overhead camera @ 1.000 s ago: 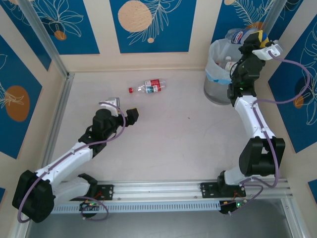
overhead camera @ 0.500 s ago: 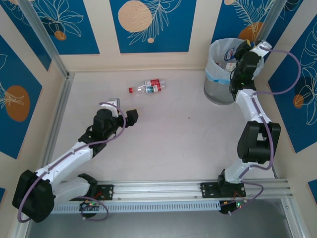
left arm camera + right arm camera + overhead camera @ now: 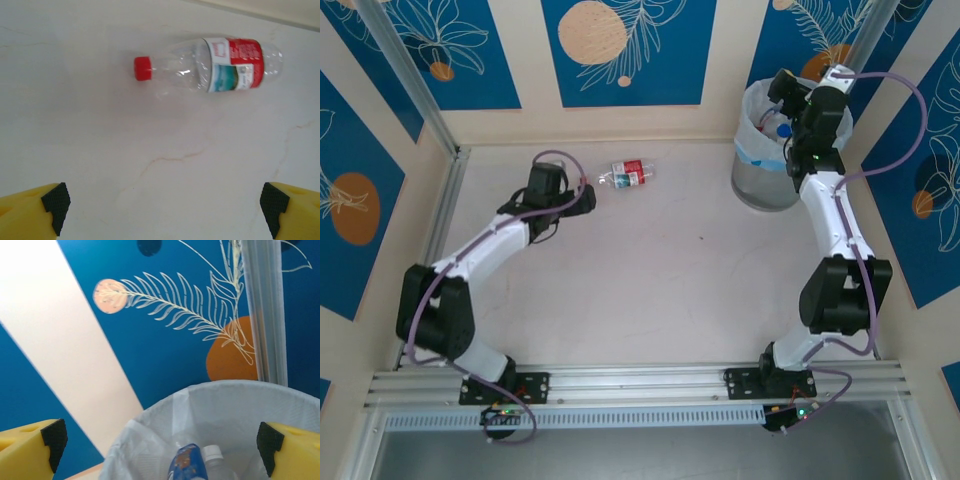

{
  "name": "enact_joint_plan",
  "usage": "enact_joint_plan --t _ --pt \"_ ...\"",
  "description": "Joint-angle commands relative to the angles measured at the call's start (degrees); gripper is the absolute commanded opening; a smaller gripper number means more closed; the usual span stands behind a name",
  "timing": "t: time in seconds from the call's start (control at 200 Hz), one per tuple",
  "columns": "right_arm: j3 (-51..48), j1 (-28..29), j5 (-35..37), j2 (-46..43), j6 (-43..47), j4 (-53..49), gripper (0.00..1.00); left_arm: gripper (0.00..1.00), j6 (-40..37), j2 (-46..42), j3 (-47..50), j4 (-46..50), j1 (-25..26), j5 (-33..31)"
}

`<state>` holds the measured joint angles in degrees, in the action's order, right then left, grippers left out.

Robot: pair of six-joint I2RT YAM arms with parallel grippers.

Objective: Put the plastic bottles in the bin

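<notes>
Table [image 3: 670, 290], pale and lightly veined, is mostly bare in its middle. The biggest thing on it is the bin [image 3: 760, 188], round and grey, in the far right corner, with a pale plastic liner [image 3: 150, 420] folded over its rim. Some bottles already lie inside: one with a blue label [image 3: 186, 465] and beside it one with a white cap [image 3: 213, 454]. How many more are under them I cannot tell. I judge that the bin has still much free room.

The right pincer [image 3: 162, 442] hangs over the mouth of the bin, its two tips spread wide and nothing between them. The left pincer [image 3: 162, 210] is also spread wide and empty. It is just left of the one bottle [image 3: 210, 67] I see on the table, a little nearer, and not touching it. This bottle lies on its side toward the far edge, left of the middle, with its red cap [image 3: 142, 68] pointing left and its red and white label [image 3: 237, 65] toward the base.

The bottle looks empty, so it should be very light, and its thin clear wall will give under pressure. It is round and smooth, so it can roll away or slip. I would take it across the body at the labelled part, where it is widest; the neck is narrow and easier to miss.
</notes>
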<state>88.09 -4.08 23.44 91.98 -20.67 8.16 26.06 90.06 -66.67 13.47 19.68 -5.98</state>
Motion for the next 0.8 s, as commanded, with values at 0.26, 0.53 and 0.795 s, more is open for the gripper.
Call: enact_joint_plan --t 0.26,0.53,0.795 --pt "-8.89 1.06 -7.34 -18.32 -6.29 -11.55 1.0 0.99 -4.42 19.33 -22.38 13.87 -4.9 7.06" --pt "-15.98 4.6 -18.48 -26.36 -11.7 -17.57 1.0 0.99 -18.08 33.21 -38.16 15.42 -6.19 18.34" --pt "-17.75 7.26 -18.4 -28.26 -10.62 -20.94 1.0 0.99 -25.8 45.16 -54.49 20.25 -7.96 19.47"
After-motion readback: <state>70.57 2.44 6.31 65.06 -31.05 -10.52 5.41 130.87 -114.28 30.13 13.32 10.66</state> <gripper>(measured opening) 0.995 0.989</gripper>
